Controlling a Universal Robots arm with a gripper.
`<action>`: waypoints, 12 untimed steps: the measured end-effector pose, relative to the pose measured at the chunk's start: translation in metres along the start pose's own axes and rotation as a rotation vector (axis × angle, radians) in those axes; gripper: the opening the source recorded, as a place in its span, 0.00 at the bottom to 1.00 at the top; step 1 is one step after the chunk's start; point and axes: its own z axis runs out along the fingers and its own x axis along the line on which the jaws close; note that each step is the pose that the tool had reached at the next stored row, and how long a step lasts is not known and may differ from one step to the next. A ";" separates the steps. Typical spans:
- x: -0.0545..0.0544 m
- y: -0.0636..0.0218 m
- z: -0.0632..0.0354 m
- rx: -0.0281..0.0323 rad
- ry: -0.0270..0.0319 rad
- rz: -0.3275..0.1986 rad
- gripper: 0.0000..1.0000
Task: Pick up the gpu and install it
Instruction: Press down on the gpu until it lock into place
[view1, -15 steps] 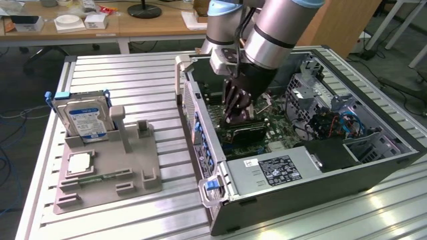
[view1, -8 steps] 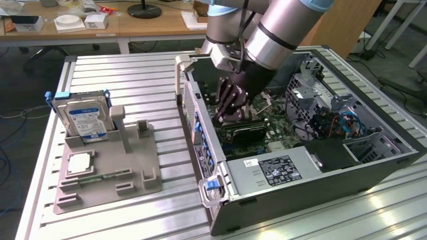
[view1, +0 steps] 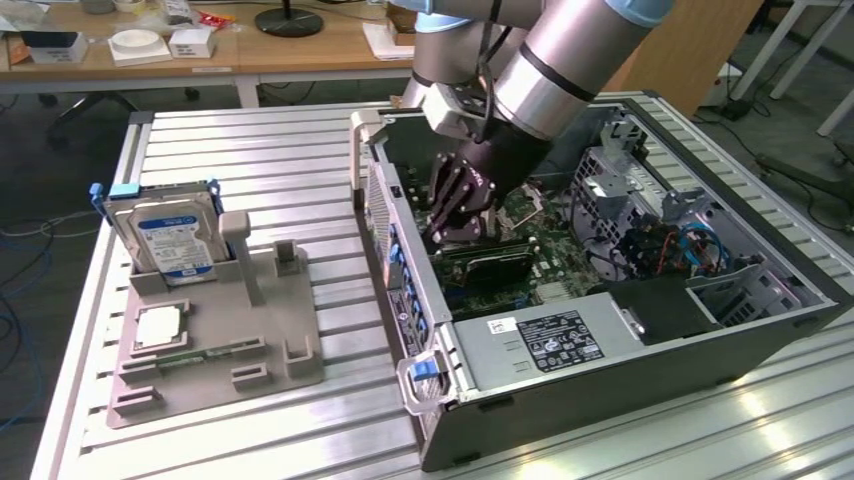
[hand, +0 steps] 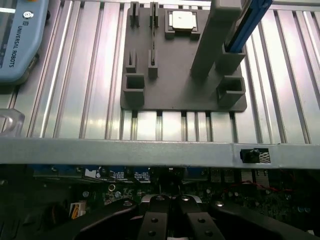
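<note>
Right up close in the wrist view, the gripper (hand: 170, 210) has its black fingers (hand: 150, 220) drawn tight together, low over the dark motherboard (hand: 100, 192). In the exterior view the gripper (view1: 461, 232) reaches down into the open computer case (view1: 694, 345), fingertips right at the gpu (view1: 487, 262), a dark flat card sitting on edge across the green motherboard (view1: 561, 255); whether the fingers grip the card or just press on its top edge, I can't tell. Also inside that case: a silver-grey power supply (view1: 567, 340) with a white label at the near end, and blue cables (view1: 694, 245) by the drive bays on the exterior view's right. Beyond the case wall (hand: 150, 152) in the wrist view lies the grey parts holder (hand: 185, 95). It carries the silver hard drive (view1: 167, 235) with a blue-white label standing upright in blue rails, a square processor chip (view1: 158, 325) in its pocket, and a narrow green memory stick (view1: 207, 352) standing on edge. All of it rests on a ribbed aluminium table (view1: 267, 160). A blue-grey teach pendant (hand: 20, 40) lies on it too. Further back, a wooden desk (view1: 254, 50) holds white boxes (view1: 140, 45) and a black lamp base (view1: 288, 20).
</note>
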 end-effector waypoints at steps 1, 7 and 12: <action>0.000 -0.0006 -0.0001 0.0002 -0.0001 0.000 0.10; -0.005 -0.0091 -0.0036 0.0002 0.0001 0.000 0.10; -0.019 -0.0091 -0.0033 0.0001 0.0014 0.001 0.10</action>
